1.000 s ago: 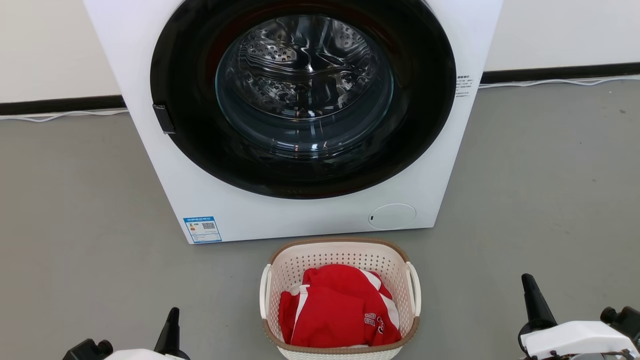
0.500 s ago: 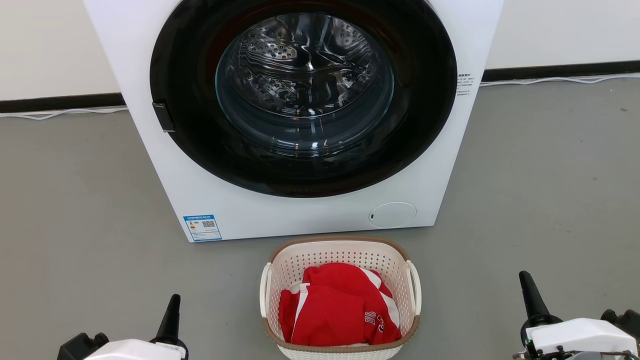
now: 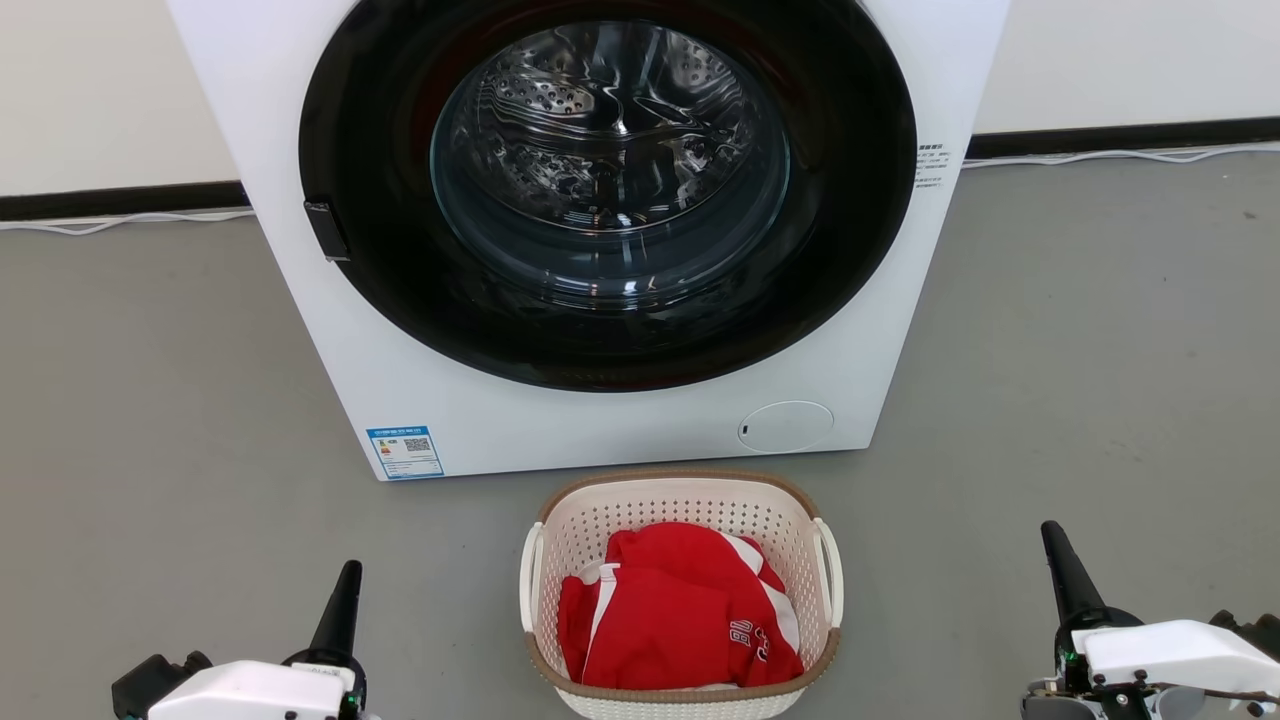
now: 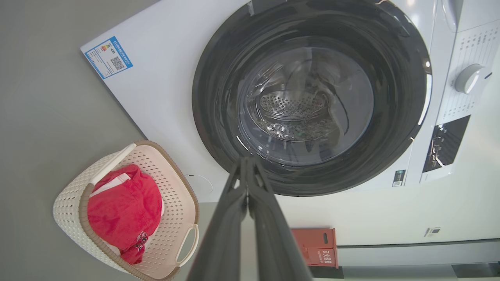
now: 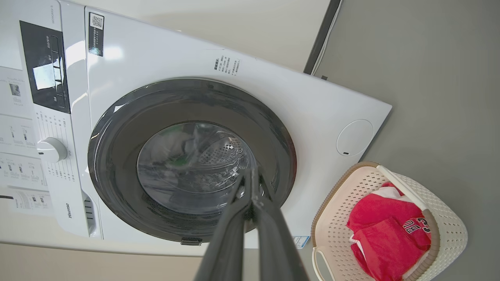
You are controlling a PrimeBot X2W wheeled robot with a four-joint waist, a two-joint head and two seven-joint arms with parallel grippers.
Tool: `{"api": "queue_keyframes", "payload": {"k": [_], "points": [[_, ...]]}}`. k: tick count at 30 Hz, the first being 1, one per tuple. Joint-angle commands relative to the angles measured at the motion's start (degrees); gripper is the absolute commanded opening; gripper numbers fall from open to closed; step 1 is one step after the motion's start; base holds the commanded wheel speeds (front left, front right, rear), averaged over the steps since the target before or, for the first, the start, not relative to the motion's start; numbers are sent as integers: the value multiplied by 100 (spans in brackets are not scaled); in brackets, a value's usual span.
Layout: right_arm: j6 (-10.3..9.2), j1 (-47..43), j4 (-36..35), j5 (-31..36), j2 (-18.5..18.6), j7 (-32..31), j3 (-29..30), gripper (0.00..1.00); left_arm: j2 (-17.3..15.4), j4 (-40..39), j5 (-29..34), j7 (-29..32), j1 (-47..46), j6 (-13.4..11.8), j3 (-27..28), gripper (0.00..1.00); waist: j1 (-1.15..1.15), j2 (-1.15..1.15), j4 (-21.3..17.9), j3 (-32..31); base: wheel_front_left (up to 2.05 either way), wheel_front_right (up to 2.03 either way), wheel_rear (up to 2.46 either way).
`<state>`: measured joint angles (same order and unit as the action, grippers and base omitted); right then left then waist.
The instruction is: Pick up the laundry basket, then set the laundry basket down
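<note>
Grey floor (image 3: 1080,350) meeting a pale wall (image 3: 100,90), with a dark baseboard (image 3: 120,200) and a white cable (image 3: 100,222) running along its foot. A white front-loading washer (image 3: 620,440) stands on the floor against the wall. Its round door (image 3: 610,345) has a broad black ring around clear glass, through which the perforated steel drum (image 3: 600,140) is visible.

The basket (image 3: 690,508) sits upright on the floor just in front of the washer's lower edge, roughly centred below the door, close to the washer; whether they touch cannot be told. It is cream, perforated, with a brown rim and a white loop handle (image 3: 528,580) on each short side. A crumpled red garment (image 3: 670,620) with white stripes and lettering lies inside it.

In the head view the left gripper (image 3: 345,590) is at the lower left and the right gripper (image 3: 1058,560) at the lower right. Both are well apart from the basket, one on either side, with their fingers pointing toward the washer. In each wrist view the arm's own two dark fingers meet at the tips with nothing between them. Neither gripper touches the basket.

Minor details:
- a red box (image 4: 316,248) by the wall beside the washer
- a white knob (image 4: 470,78) on the control panel
- a round cap (image 3: 785,427) at the washer's lower right
- a blue label (image 3: 404,452) at its lower left
- a black latch (image 3: 325,230) on the door's left edge
</note>
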<state>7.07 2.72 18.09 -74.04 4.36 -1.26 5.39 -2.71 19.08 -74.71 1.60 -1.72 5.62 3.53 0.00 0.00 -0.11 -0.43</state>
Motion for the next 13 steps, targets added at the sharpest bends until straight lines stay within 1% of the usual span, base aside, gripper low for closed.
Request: {"api": "queue_keyframes", "payload": {"k": [1,13], "points": [[34,260,-201,-224,17,-106,-59,0,-47,-203,-209,62,-308,66,165,0,0,0,1,5,0,0,0],[37,297,-290,-911,-54,-287,16,0,-34,-332,-873,247,-368,118,224,0,0,0,5,29,0,0,0]]}}
